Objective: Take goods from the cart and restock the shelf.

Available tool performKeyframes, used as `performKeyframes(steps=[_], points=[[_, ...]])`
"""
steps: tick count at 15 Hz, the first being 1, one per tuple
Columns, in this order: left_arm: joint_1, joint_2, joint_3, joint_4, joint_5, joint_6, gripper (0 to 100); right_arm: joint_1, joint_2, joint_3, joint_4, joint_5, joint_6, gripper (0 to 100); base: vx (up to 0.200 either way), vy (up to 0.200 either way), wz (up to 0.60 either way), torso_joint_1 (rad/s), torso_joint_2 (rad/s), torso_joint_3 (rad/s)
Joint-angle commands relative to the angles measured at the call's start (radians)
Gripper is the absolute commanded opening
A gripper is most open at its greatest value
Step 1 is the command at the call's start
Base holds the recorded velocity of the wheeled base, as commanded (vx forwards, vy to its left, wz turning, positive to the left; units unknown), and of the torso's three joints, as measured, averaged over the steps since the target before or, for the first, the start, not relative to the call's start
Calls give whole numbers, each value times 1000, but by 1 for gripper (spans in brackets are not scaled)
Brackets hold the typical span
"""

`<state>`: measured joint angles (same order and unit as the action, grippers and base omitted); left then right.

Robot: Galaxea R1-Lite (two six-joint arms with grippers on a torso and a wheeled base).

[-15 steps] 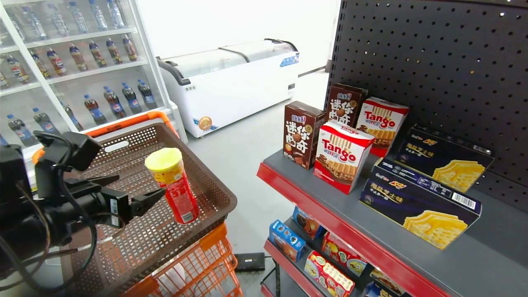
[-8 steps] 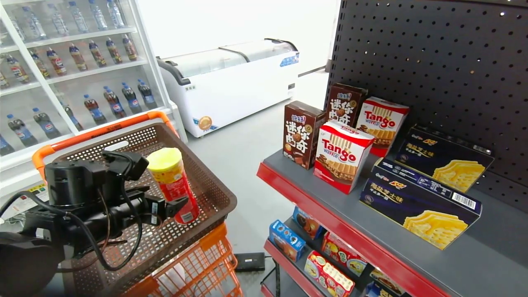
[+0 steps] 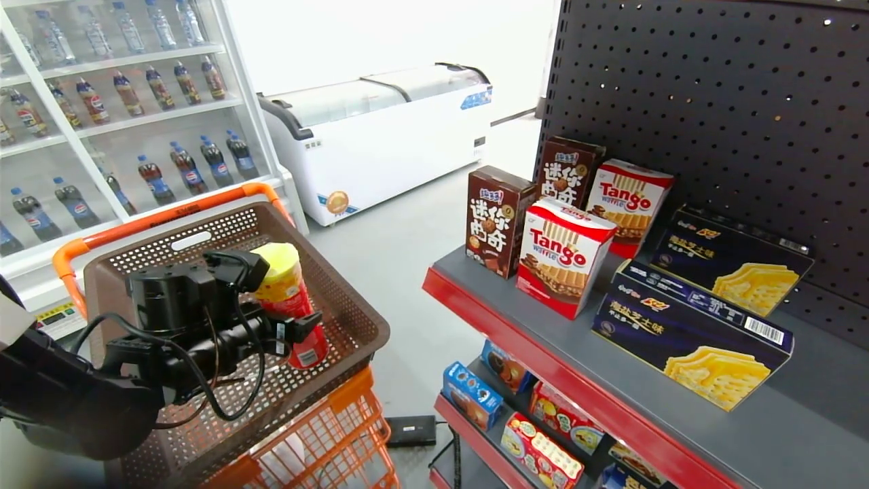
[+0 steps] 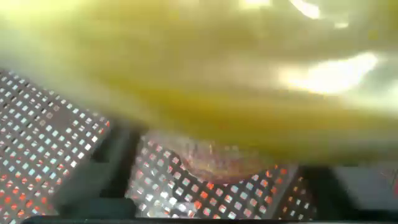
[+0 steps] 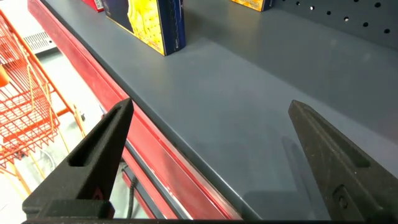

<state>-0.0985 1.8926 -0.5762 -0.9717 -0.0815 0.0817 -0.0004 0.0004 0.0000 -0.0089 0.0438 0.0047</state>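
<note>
The left pincer [image 3: 302,322] sits low inside the brown basket [image 3: 360,333] of the orange cart [image 3: 339,441]. Its jaws are spread wide with the crisp can [image 3: 285,292] between them — one dark finger [image 3: 309,319] crosses the near side of the can's red body, and the other is hidden behind it. In the left wrist view the yellow lid is a blur right up against the camera. Both fingers stand out to either side of the can with basket mesh showing in the gaps, so the pads look clear of it, though the blur leaves that unsure. The can stands on the basket floor. The right pincer [image 5: 211,109] hangs wide open with nothing in it, just above a bare stretch of the grey shelf board [image 5: 261,81] — a blue-and-yellow box [image 5: 155,25] stands on the board beyond its fingertips, and the shelf's red front edge [image 5: 86,59] runs beside one finger.
</note>
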Motion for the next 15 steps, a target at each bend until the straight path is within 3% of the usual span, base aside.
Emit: performKeyframes(steps=[1, 5, 8, 9, 11, 13, 15], points=[[0, 16, -13, -4, 3, 3, 0, 0, 0, 0, 0, 1, 0, 100, 0, 0, 0, 0, 0, 0], [6, 11, -16, 11, 23, 9, 0, 0, 0, 0, 0, 1, 0, 100, 0, 0, 0, 0, 0, 0], [3, -36, -88, 42, -1, 18, 0, 0, 0, 0, 0, 1, 0, 100, 0, 0, 0, 0, 0, 0], [-4, -110, -140, 156, -41, 32, 0, 0, 0, 0, 0, 1, 0, 100, 0, 0, 0, 0, 0, 0], [-18, -231, -168, 278, -135, 33, 0, 0, 0, 0, 0, 1, 0, 100, 0, 0, 0, 0, 0, 0], [-40, -329, -189, 395, -210, 12, 0, 0, 0, 0, 0, 1, 0, 100, 0, 0, 0, 0, 0, 0], [-61, -415, -180, 419, -262, -10, 0, 0, 0, 0, 0, 1, 0, 100, 0, 0, 0, 0, 0, 0]])
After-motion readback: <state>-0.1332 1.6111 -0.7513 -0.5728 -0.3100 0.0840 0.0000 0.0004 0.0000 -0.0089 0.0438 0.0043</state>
